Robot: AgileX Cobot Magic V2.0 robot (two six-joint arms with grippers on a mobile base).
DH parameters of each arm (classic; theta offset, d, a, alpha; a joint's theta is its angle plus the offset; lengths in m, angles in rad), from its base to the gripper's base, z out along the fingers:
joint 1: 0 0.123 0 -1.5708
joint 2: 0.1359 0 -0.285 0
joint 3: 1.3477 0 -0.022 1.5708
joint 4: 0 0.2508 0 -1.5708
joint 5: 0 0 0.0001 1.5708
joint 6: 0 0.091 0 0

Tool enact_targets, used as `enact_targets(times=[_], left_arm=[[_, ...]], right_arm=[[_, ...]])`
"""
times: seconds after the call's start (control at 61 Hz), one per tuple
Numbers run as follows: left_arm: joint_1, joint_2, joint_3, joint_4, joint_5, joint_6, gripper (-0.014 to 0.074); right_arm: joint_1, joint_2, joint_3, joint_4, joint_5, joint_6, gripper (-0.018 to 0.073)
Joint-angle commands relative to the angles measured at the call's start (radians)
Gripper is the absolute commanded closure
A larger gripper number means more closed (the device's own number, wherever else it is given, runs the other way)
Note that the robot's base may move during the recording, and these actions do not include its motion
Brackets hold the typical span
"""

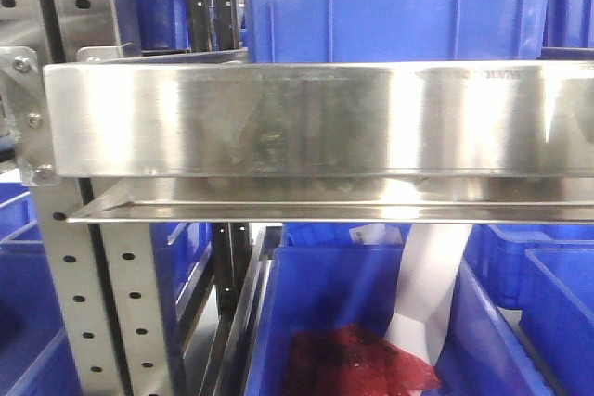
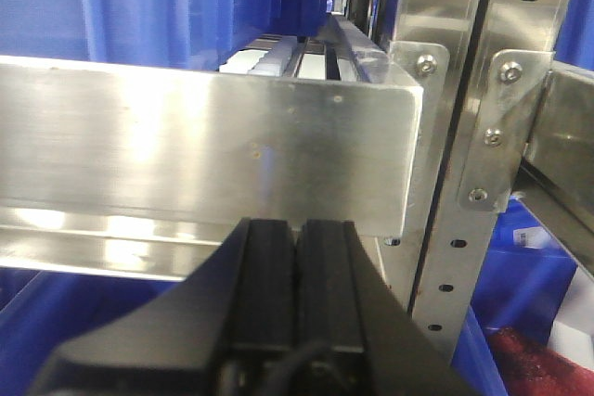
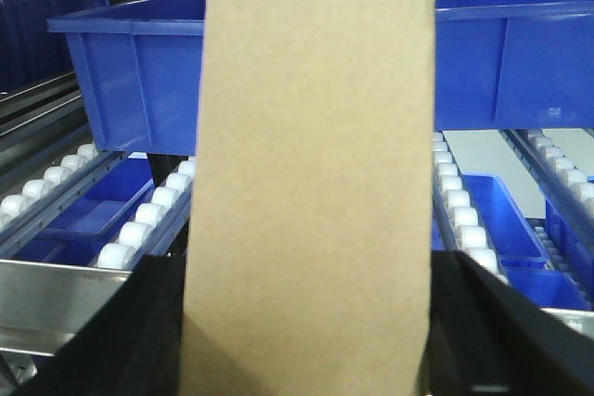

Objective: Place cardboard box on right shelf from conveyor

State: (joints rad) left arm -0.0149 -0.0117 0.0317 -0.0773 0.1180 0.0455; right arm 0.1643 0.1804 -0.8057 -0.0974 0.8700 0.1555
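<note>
Tan, unprinted card fills the middle of the right wrist view: one cardboard box (image 3: 311,183), standing on end. It is clamped by the right gripper (image 3: 311,350), with one black finger (image 3: 102,340) at each lower side. The box is at the front edge of the shelf (image 3: 51,289); its lower end is out of view, so I cannot tell whether it touches anything.

Four rows of white rollers (image 3: 148,220) run back along the shelf, two rows on each side of the box. Two large blue bins sit across them right behind the box, blocking the track further in. More blue bins show below the rollers.

The left gripper (image 2: 297,257) carries nothing. Its two black fingers are pressed together with no gap, just before the broad brushed-steel lip of the shelf. Two perforated uprights stand beside it to the right.

The front view shows the same steel lip across the whole width. One tall blue crate (image 1: 390,6) stands above it. Beneath it is a lower bin (image 1: 306,303) holding one crumpled red bundle (image 1: 353,359). One white strip (image 1: 427,285) hangs down into that bin.
</note>
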Motion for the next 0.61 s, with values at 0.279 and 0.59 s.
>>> enact_targets(times=[0.279, 0.59], left_arm=[[-0.007, -0.015, 0.008, -0.006, -0.087, 0.0, 0.0712], [-0.007, -0.015, 0.008, -0.006, -0.087, 0.0, 0.0712]], right_arm=[[-0.005, 0.018, -0.025, -0.014, -0.11, -0.01, 0.0324], [-0.005, 0.018, -0.025, -0.014, -0.111, -0.01, 0.0324]])
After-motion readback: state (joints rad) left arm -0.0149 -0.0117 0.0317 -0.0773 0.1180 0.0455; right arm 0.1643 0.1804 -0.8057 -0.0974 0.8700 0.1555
